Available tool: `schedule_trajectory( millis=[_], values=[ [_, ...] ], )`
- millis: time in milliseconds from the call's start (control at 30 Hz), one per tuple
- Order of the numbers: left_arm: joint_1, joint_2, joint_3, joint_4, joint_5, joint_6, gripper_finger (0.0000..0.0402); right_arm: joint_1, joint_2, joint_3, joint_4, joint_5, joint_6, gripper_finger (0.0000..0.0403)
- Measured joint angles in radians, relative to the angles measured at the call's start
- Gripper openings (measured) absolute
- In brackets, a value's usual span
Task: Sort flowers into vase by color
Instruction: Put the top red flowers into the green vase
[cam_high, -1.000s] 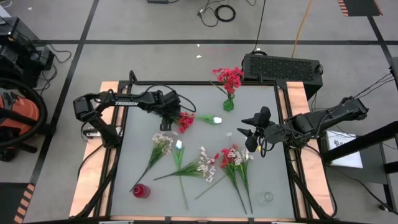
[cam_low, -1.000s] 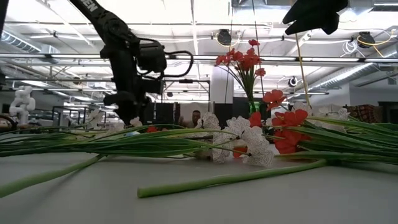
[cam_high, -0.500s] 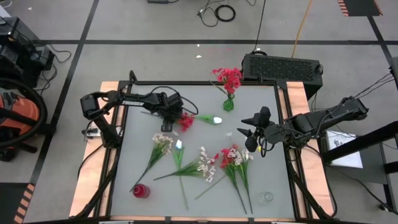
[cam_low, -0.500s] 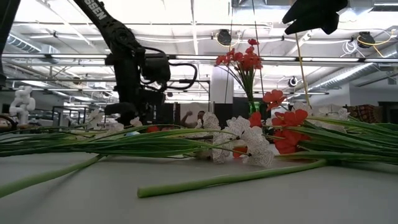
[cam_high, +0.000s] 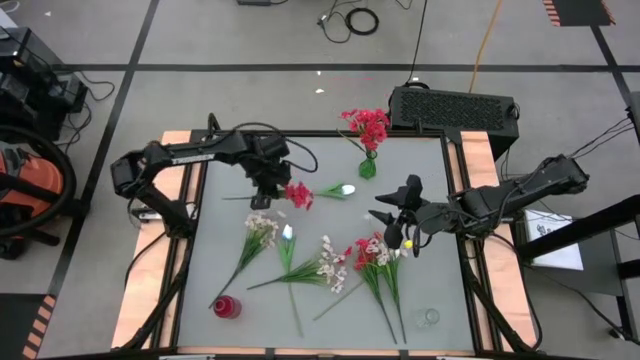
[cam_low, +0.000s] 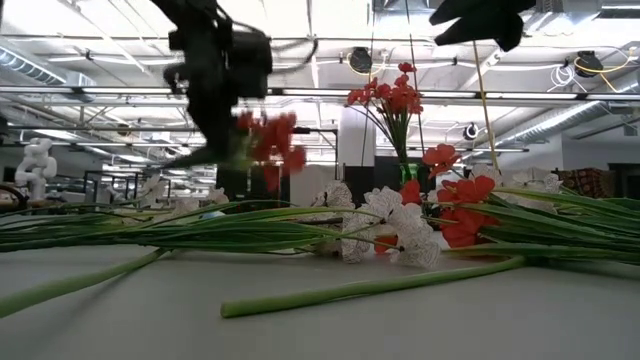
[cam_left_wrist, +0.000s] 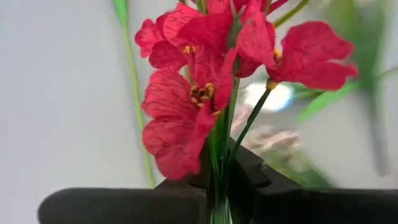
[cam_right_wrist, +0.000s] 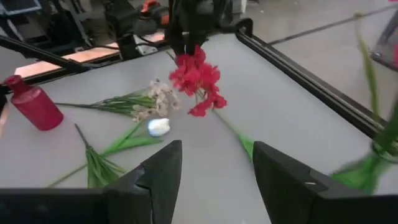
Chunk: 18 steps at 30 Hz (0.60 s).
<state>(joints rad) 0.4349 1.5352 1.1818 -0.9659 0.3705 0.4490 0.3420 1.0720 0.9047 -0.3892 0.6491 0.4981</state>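
pinching the stem of a red flower (cam_high: 298, 194) in the left gripper (cam_high: 271, 188), lifting it clear of the table (cam_high: 420, 160) near the green vase (cam_high: 367, 167); hovering right gripper (cam_high: 392, 222) spread apart above the remaining flowers (cam_high: 375, 255).

A robotics lab: framed worktable (cam_high: 455, 150), taped concrete floor (cam_high: 250, 40), loose cables (cam_high: 350, 20), ceiling ducts (cam_low: 560, 130).
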Motion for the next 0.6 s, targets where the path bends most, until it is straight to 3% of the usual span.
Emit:
schedule_trajectory(
  millis=[267,433,600],
  values=[
    [-0.007,-0.175,0.078,0.037,0.071,-0.063,0.003,-0.008,0.085,0.0,0.227,0.0,-0.121,0.0189],
    [-0.04,-0.272,0.085,0.308,0.183,-0.196,0.003,-0.035,0.169,0.0,0.457,0.0,-0.25,0.0189],
    [-0.129,-0.297,0.085,0.562,0.197,-0.234,0.003,-0.082,0.264,0.0,0.736,-0.002,-0.38,0.0205]
  ],
)
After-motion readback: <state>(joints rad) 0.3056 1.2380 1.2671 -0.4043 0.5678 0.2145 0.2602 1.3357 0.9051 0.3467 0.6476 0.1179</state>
